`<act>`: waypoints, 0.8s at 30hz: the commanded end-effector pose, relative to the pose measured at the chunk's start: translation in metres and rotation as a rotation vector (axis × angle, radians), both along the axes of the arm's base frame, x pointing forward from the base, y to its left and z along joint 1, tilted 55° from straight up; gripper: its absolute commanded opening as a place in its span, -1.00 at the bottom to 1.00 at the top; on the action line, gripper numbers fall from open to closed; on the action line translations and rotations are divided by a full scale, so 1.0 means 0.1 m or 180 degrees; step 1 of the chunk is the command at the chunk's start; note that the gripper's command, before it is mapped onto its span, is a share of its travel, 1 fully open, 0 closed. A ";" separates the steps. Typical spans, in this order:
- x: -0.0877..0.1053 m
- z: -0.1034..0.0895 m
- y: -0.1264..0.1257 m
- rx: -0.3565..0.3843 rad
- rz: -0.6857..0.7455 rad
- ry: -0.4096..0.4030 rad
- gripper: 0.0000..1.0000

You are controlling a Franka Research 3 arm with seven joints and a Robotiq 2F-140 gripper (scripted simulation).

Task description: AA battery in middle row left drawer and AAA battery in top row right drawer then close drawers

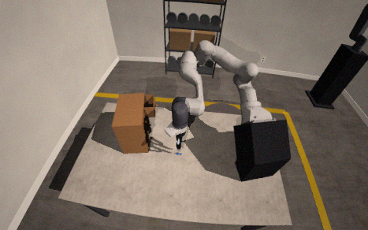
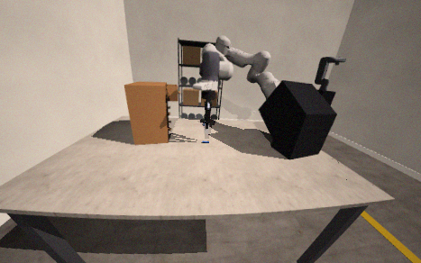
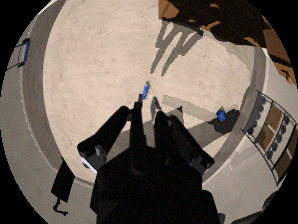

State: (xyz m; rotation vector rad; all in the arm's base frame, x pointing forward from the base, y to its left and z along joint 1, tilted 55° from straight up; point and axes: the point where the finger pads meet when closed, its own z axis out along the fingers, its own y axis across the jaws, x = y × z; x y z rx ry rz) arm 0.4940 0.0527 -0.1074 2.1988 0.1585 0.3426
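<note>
A small, thin blue battery (image 1: 178, 153) (image 2: 205, 141) (image 3: 145, 90) lies on the table to the right of the brown chest (image 1: 131, 122) (image 2: 145, 113) (image 3: 170, 9). My gripper (image 1: 179, 146) (image 2: 206, 131) (image 3: 146, 100) points straight down just above it. The fingers stand a narrow gap apart with nothing between them, and the battery lies just ahead of the tips. A second, chunkier blue thing (image 3: 221, 115) lies farther off on the table and shows only in the wrist view. One top-row drawer (image 1: 150, 100) (image 2: 172, 92) of the chest stands pulled out.
A large black box (image 1: 261, 147) (image 2: 298, 117), the robot's base, sits tilted on the table's right side. A shelf rack (image 1: 194, 31) (image 2: 193, 81) stands behind the table. The chest's drawer fronts face the gripper.
</note>
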 end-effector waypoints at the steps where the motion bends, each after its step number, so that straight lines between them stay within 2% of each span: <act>1: 0.01 -0.01 0.02 0.0047 -0.0043 -0.0086 -0.70; 24: 0.04 -0.06 -0.05 0.0047 -0.0043 -0.0086 -0.70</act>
